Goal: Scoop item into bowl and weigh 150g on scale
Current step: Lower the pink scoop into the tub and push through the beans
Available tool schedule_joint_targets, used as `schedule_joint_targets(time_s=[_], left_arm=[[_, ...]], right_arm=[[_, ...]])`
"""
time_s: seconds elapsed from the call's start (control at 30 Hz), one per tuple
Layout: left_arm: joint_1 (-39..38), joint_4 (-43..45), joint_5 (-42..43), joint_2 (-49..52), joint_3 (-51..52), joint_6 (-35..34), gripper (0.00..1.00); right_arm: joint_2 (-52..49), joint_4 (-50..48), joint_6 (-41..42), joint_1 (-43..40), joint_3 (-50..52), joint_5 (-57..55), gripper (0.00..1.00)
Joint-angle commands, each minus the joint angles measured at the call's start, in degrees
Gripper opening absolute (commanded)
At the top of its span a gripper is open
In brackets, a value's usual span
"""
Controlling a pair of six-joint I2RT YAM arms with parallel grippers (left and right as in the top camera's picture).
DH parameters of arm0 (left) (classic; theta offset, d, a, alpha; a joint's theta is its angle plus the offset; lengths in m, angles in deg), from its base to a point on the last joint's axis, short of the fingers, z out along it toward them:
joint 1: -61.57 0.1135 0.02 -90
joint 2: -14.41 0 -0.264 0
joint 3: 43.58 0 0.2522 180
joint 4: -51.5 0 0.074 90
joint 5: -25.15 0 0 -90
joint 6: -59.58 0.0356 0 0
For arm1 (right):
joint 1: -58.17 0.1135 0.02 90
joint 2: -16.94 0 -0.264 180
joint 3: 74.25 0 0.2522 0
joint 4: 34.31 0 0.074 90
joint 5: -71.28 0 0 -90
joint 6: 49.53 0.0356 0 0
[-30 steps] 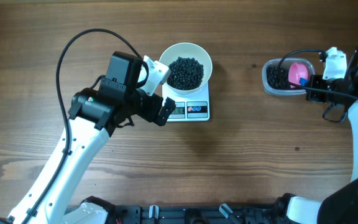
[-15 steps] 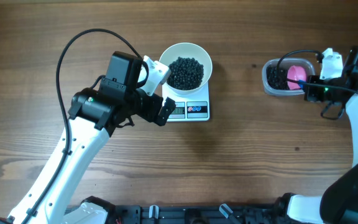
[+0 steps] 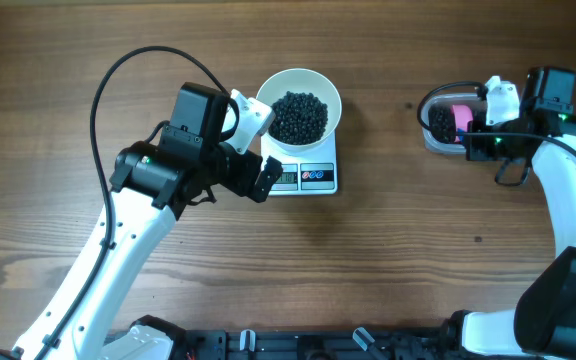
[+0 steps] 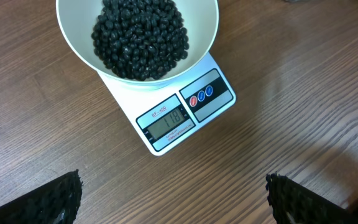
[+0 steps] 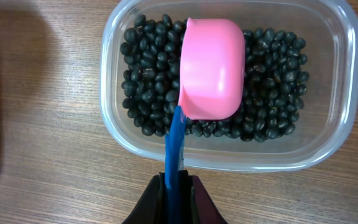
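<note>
Since a second ago the right arm [image 3: 568, 200] has swung in toward the middle of the desk [image 3: 418, 260], carrying its hand from the right edge of the clear tub to above the tub's near rim. The left arm [image 3: 118, 230] has not shifted.

That left arm reaches in from the lower left and stops just left of the scale. Its left hand [image 4: 174, 202] is spread wide with nothing between the fingers; the two dark ribbed fingertips show at the bottom corners of the left wrist view, well apart, with bare wood between them.

The scale [image 3: 308, 177] is white and lies flat on the desk, its display and three round buttons on the near side. The display reads 118.

The bowl [image 3: 320, 90] stands on the scale's far part and overhangs it. The black beans [image 3: 298, 116] fill its bottom in a dark heap.

The clear tub [image 5: 114, 124] stands on the desk well to the right of the scale, with more of the same beans in it.

The right hand [image 5: 178, 186] is clamped on the blue handle [image 5: 174, 143] of a scoop. The scoop's pink cup [image 5: 211, 68] sits over the beans in the middle of the tub; whether it presses into them I cannot tell.
</note>
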Motion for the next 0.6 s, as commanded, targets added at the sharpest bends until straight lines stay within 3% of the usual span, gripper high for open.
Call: schedule_joint_targets(time_s=[0.0, 0.33, 0.57], left_arm=[[-0.26, 0.11, 0.92, -0.22, -0.92, 0.92, 1.0], [-0.26, 0.11, 0.92, -0.22, -0.92, 0.92, 1.0], [-0.26, 0.11, 0.92, -0.22, -0.92, 0.92, 1.0]], right_arm=[[-1.11, 1.6, -0.57, 0.55, -0.15, 0.39, 0.04], [2.51, 2.05, -0.57, 0.55, -0.15, 0.57, 0.04], [2.97, 2.47, -0.72, 0.55, -0.15, 7.91, 0.04]])
